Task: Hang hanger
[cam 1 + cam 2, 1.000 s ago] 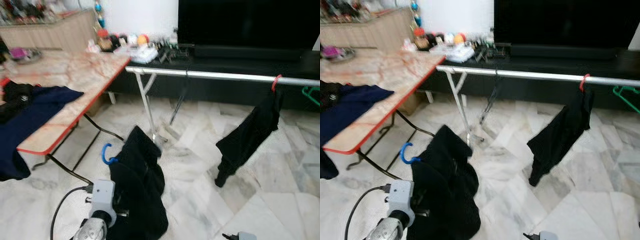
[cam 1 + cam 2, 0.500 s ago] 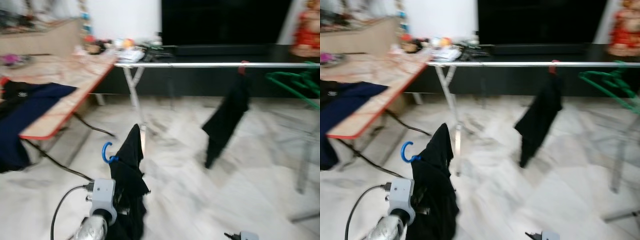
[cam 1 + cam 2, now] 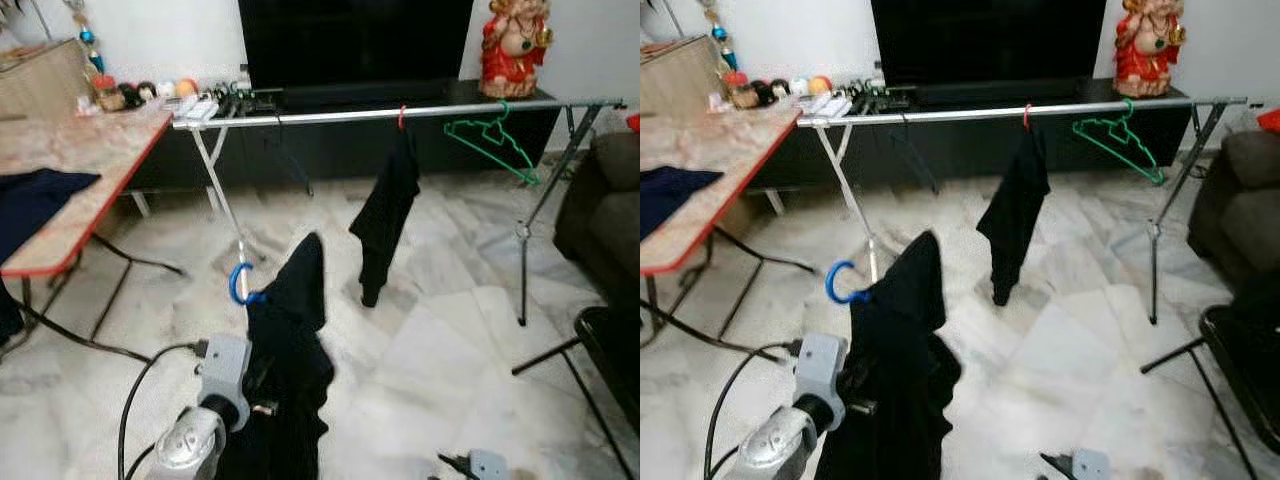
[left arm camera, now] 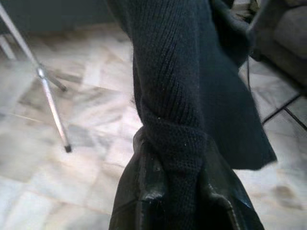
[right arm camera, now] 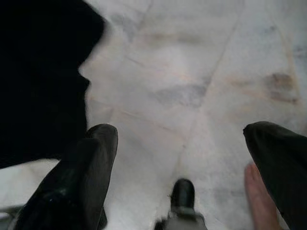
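Left end effector (image 4: 175,201) still grips the black garment (image 3: 290,370) (blue hanger (image 3: 240,284)); rail (image 3: 400,110) nearer now.

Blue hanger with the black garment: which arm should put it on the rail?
Left. Its pincer is already shut on the black garment carrying the blue hanger, raised toward the rail. The right pincer hangs low over the floor, open and holding nothing.

Matt black knit cloth on the garment (image 4: 177,96), ribbed and a little fuzzy. Glossy blue plastic on the hanger hook (image 3: 238,284). Bright polished metal along the rail (image 3: 330,116). Smooth, shiny veined marble across the floor (image 3: 440,340). Red-edged laminate on the bench (image 3: 70,170).
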You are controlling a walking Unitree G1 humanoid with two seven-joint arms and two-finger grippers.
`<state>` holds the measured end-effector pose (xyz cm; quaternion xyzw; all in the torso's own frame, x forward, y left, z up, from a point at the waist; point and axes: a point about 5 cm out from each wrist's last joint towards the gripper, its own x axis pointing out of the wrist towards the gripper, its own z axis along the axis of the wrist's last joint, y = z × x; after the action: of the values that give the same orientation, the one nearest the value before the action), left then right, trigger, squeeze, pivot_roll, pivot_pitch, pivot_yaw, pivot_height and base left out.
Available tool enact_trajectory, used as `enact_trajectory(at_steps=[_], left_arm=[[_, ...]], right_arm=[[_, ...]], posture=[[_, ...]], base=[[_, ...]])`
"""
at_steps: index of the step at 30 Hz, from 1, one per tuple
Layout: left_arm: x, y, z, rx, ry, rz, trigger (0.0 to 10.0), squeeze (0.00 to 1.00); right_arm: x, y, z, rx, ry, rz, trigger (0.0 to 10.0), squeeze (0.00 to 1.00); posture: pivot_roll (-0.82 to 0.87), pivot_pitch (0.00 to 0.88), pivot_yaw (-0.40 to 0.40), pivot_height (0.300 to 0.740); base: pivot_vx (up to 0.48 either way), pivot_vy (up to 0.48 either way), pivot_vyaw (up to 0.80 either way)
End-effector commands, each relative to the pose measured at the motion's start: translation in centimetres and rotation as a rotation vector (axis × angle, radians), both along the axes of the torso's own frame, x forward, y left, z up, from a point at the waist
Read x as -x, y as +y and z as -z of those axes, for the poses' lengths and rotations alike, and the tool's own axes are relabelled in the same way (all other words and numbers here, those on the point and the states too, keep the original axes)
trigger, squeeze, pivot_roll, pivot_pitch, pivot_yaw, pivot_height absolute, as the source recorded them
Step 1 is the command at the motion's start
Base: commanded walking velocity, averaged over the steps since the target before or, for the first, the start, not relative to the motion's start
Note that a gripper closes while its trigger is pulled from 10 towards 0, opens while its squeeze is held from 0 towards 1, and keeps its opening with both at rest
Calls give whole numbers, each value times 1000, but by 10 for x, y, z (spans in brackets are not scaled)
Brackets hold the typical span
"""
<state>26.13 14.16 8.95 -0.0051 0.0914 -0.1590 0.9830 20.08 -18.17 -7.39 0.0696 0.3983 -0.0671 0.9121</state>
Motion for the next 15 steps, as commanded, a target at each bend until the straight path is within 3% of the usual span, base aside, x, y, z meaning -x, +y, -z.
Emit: enact_trajectory(at_steps=[1, 4, 5, 9, 10, 11, 15], left_arm=[[-5, -4, -17, 12, -39, 40, 10000, 0], [-8, -9, -20, -6, -6, 98, 10000, 0], [-9, -12, -21, -32, 24, 160, 10000, 0], [-12, -21, -27, -60, 61, 278, 10000, 0], [-13, -22, -27, -59, 66, 288, 10000, 0], [-17, -25, -32, -59, 67, 310, 10000, 0], [-23, -29, -39, -39, 68, 334, 10000, 0]], right_arm=[[-13, -2, -8, 20, -64, -22, 10000, 0], [-31, -5, -23, 59, -174, -87, 10000, 0], [-46, -9, -38, 67, -289, -108, 10000, 0], [-76, -17, -77, 58, -562, -151, 10000, 0], [-78, -18, -82, 57, -593, -159, 10000, 0], [-84, -20, -98, 56, -699, -198, 10000, 0], [-82, -19, -113, 40, -820, -264, 10000, 0]], posture=[[93, 58, 40, 740], [89, 59, 43, 740], [85, 58, 42, 740], [70, 59, 44, 740], [70, 59, 44, 740], [65, 57, 46, 740], [54, 53, 47, 740]], base=[[0, 0, 0], [0, 0, 0], [0, 0, 0], [0, 0, 0], [0, 0, 0], [0, 0, 0], [0, 0, 0]])
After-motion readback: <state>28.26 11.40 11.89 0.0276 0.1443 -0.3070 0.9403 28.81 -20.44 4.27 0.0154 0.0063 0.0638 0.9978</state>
